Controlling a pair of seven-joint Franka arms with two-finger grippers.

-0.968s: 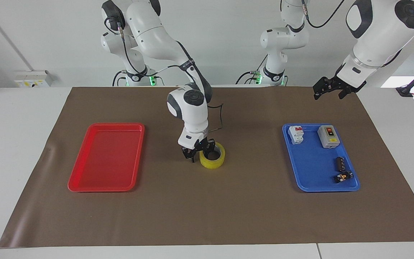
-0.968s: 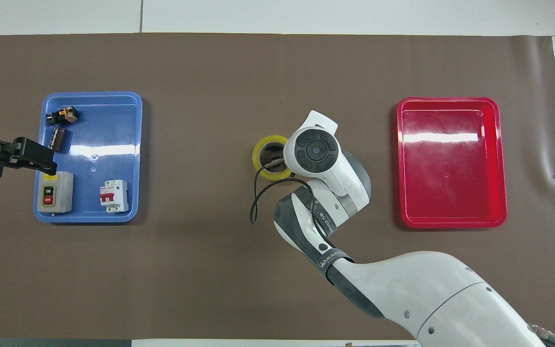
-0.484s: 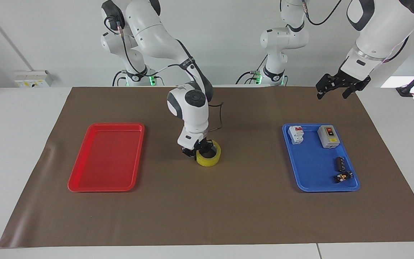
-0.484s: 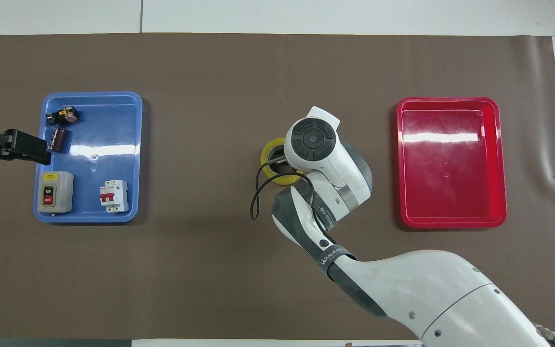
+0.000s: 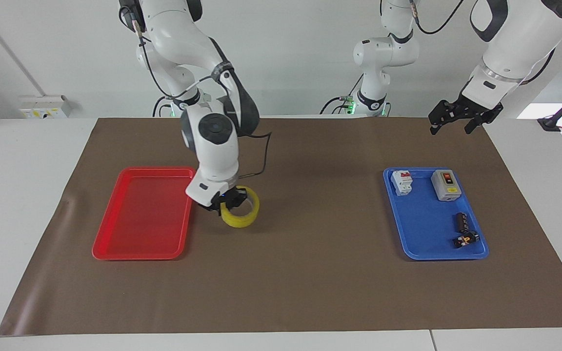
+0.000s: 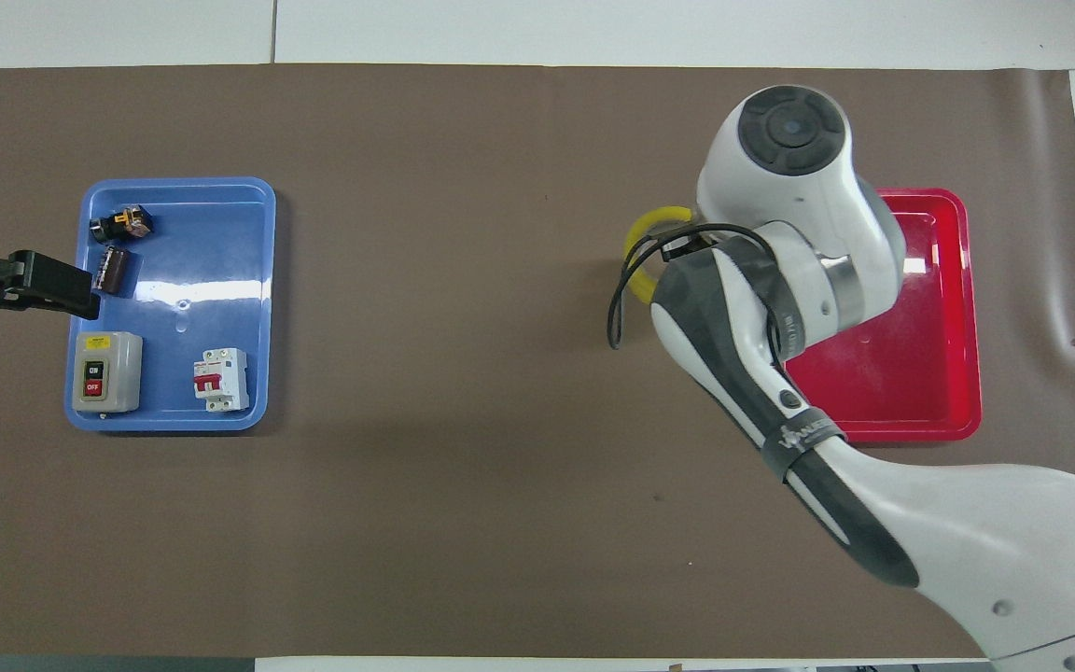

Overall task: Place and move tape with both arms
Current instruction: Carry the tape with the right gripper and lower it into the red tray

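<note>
In the facing view, the wide roll of translucent yellow packing tape (image 5: 240,213) is seen gripped on its wall by the right claw (image 5: 226,201), whose fingers are closed on the ring. The roll is held tilted, lifted off the brown mat (image 5: 291,292), just beside the shallow red plastic tray (image 5: 139,243), on the side toward the middle of the surface. The left claw (image 5: 456,121) is held high in the air with its fingers spread wide and nothing between them, over the mat's edge at the left arm's end of the surface. Near that end, a shallow blue plastic tray (image 5: 420,243) is seen holding a white circuit breaker (image 5: 402,182), a grey on/off switch box (image 5: 445,185) and two small dark components.

In the overhead view, only a yellow arc of the tape (image 6: 642,245) is shown beside the red tray (image 6: 967,411); the rest is covered by the right arm's wrist, and the right claw is hidden. The left claw (image 6: 62,297) is seen over the rim of the blue tray (image 6: 262,308).
</note>
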